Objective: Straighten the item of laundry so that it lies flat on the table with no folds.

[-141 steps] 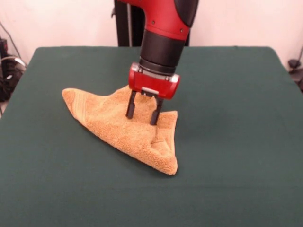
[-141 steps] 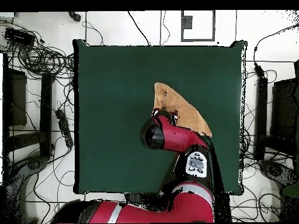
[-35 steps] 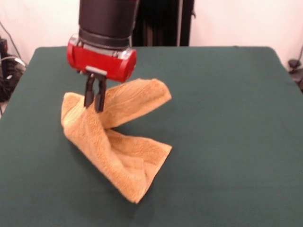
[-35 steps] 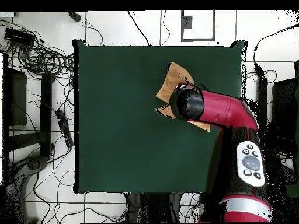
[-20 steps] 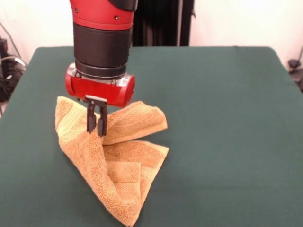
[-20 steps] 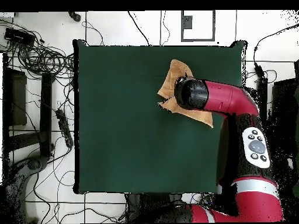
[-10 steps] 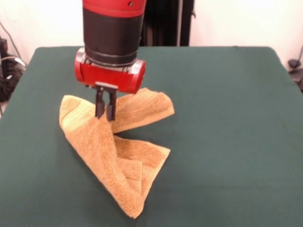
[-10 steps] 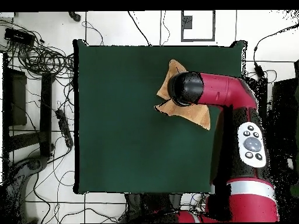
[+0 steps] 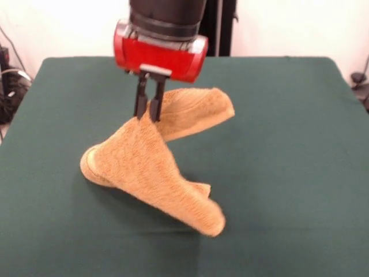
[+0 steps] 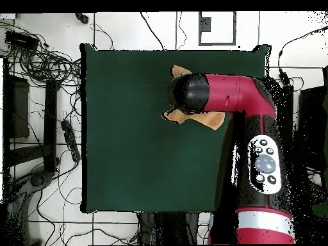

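Note:
The orange-tan item of laundry (image 9: 150, 167) hangs in a crumpled drape above the dark green table (image 9: 288, 150). My gripper (image 9: 147, 115) is shut on a pinch of the towel near its top. One flap sticks out to the right, and the lower part hangs above the table surface toward the near side. In the overhead view the arm covers most of the towel (image 10: 192, 118); only its edges peek out beside the wrist, and the gripper itself is hidden under the arm.
The table edges (image 10: 83, 128) are ringed by cables and stands on the floor. The red arm (image 10: 256, 115) reaches across the table's right part in the overhead view.
The gripper has risen and shifted right in the front view, carrying the towel. The cloth is lifted higher and its lower end has swung to the right.

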You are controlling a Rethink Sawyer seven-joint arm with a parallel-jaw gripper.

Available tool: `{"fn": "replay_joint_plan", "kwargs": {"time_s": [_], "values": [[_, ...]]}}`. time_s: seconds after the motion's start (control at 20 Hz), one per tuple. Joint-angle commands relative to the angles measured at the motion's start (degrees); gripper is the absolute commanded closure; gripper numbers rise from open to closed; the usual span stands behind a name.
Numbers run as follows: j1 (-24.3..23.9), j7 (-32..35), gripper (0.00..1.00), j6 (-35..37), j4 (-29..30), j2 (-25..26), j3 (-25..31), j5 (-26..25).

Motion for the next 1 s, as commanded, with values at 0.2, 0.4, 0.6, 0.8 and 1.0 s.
{"fn": "replay_joint_plan", "kwargs": {"time_s": [0.2, 0.4, 0.6, 0.8, 1.0], "values": [[6.6, 9.6, 1.00, -1.4, 9.1, -4.6, -2.1, -0.3], [7.6, 10.7, 1.00, -2.2, 10.5, -5.1, -3.2, 0.4], [8.2, 9.9, 1.00, -0.8, 9.4, -5.1, -3.7, 0.9], [8.8, 8.9, 1.00, 2.6, 7.4, -5.7, -3.7, 1.6], [9.2, 7.4, 1.00, 7.6, 4.0, -6.3, -3.0, 3.1]]}}
